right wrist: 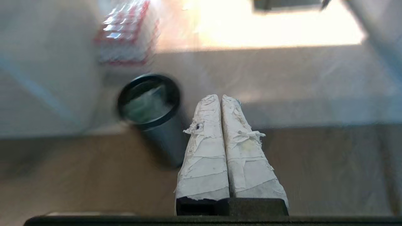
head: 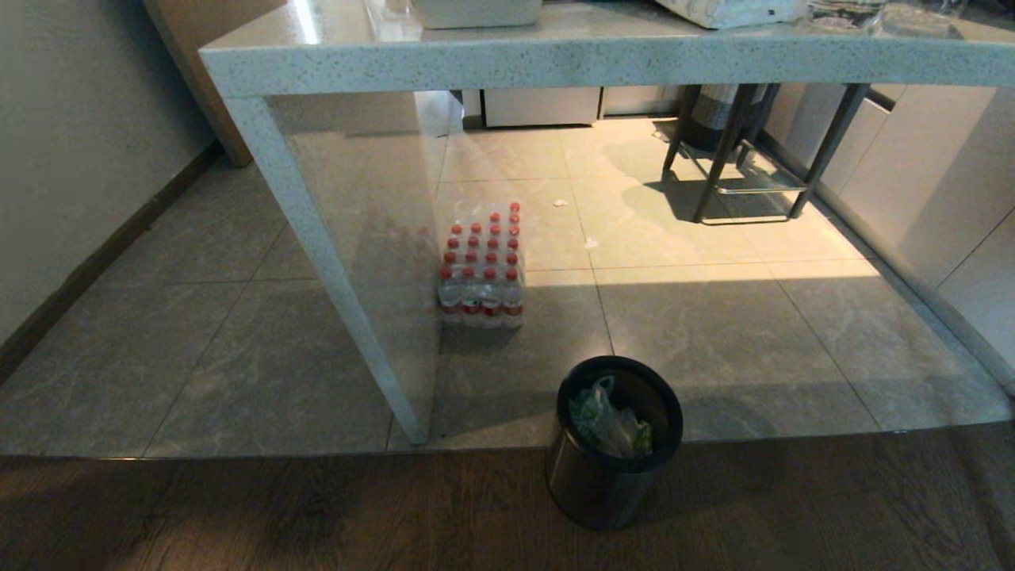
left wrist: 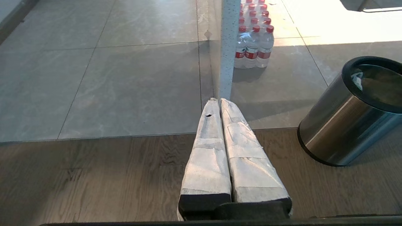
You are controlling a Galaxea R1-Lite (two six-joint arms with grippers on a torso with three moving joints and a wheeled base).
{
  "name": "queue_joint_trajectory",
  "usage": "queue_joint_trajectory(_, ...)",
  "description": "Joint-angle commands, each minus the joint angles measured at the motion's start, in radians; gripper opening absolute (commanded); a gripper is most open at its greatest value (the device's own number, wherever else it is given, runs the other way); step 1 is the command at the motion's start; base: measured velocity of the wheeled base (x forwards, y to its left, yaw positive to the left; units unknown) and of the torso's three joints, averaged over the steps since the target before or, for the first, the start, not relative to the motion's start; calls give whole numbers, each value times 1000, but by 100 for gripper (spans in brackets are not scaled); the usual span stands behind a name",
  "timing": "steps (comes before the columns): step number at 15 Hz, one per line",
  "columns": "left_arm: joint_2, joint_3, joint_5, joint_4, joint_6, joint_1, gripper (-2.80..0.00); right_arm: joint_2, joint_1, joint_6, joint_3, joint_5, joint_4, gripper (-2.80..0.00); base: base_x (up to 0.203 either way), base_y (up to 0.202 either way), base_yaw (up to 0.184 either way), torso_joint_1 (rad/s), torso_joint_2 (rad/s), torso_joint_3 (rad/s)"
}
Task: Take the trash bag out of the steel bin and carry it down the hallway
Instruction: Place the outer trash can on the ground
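Your right pincer [right wrist: 220, 98] hangs closed and empty near the steel bin [head: 607, 476]; the trash bag [head: 610, 424] sits inside, handles up for grabbing.

The bin [head: 614, 444] is shiny steel with a black rim, holding a white bag [head: 610, 424] printed green. Red-capped clear bottles [head: 482, 274] stand on grey marbled tiles [head: 238, 349] beside a white speckled counter [head: 555, 59].
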Motion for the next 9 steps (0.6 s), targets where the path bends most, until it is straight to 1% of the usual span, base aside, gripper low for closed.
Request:
queue_joint_trajectory(1, 1, 0, 0, -1, 0, 0, -280, 346, 0, 61, -295, 4, 225, -280, 0, 0, 0, 0, 0, 0)
queue_joint_trajectory(3, 1, 0, 0, 1, 0, 0, -280, 617, 2, 104, -457, 6, 333, -280, 0, 0, 0, 0, 0, 0)
queue_joint_trajectory(5, 1, -2, 0, 0, 0, 0, -280, 876, 10, 134, -566, 8, 395, -280, 0, 0, 0, 0, 0, 0)
queue_joint_trajectory(7, 1, 0, 0, -1, 0, 0, -280, 1110, 43, 153, -661, 14, 423, -280, 0, 0, 0, 0, 0, 0)
queue_joint_trajectory(9, 1, 0, 0, 0, 0, 0, -280, 1318, 91, 164, -727, 15, 397, -280, 0, 0, 0, 0, 0, 0)
